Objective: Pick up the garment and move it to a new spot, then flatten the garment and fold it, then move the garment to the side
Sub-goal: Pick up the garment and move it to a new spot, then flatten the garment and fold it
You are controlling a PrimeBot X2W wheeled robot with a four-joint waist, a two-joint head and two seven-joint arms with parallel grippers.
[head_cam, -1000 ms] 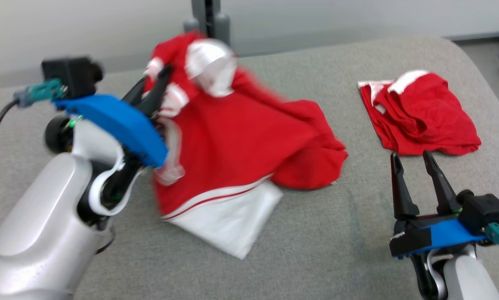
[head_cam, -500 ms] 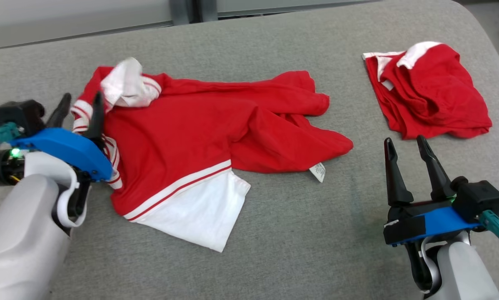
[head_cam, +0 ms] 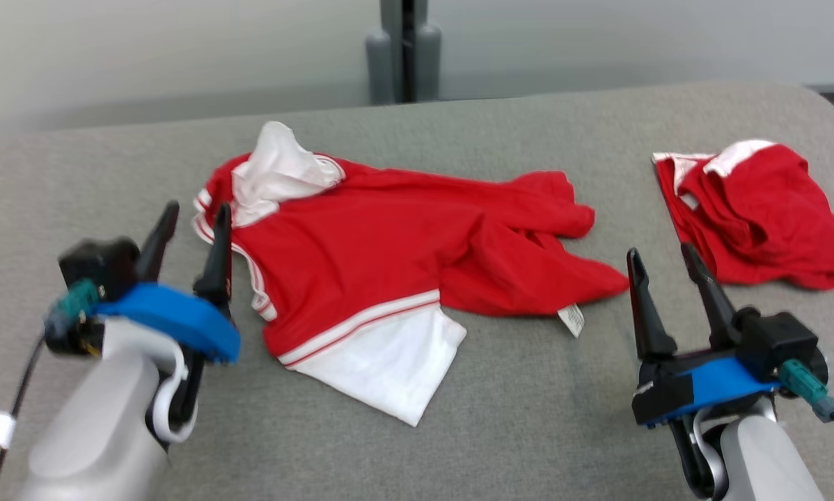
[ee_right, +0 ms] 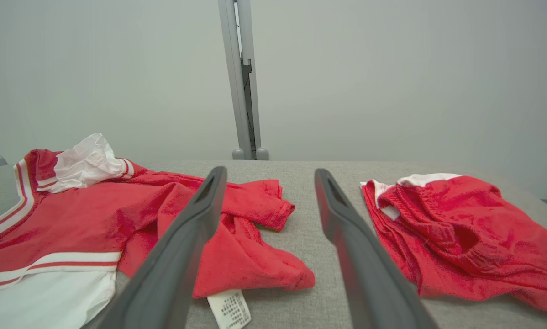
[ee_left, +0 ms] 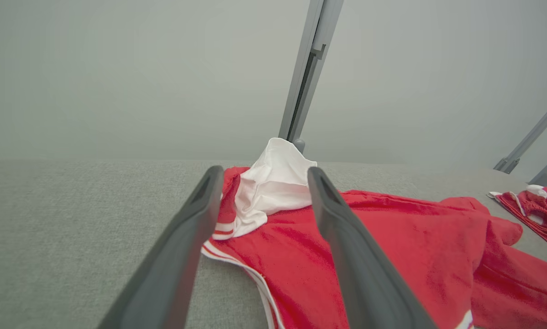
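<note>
A red shirt with white trim and a white panel [head_cam: 396, 243] lies crumpled on the grey padded table [head_cam: 514, 417], its white sleeve bunched at the far left corner [ee_left: 276, 183]. My left gripper [head_cam: 193, 217] is open just left of the shirt's striped edge, holding nothing. The right gripper [head_cam: 661, 254] is open too, empty, near the shirt's right tip and its white tag [ee_right: 230, 308]. In the right wrist view the shirt [ee_right: 95, 214] spreads to the left of the fingers.
A second red garment with white trim [head_cam: 754, 212] lies bunched at the table's right side, also shown in the right wrist view [ee_right: 456, 228]. A grey post [head_cam: 403, 49] stands behind the table's far edge. Bare table surface lies along the front.
The left gripper has let go of the shirt, which dropped from a lifted heap to lying on the table. The left arm drew back and lower. The head camera shifted.
</note>
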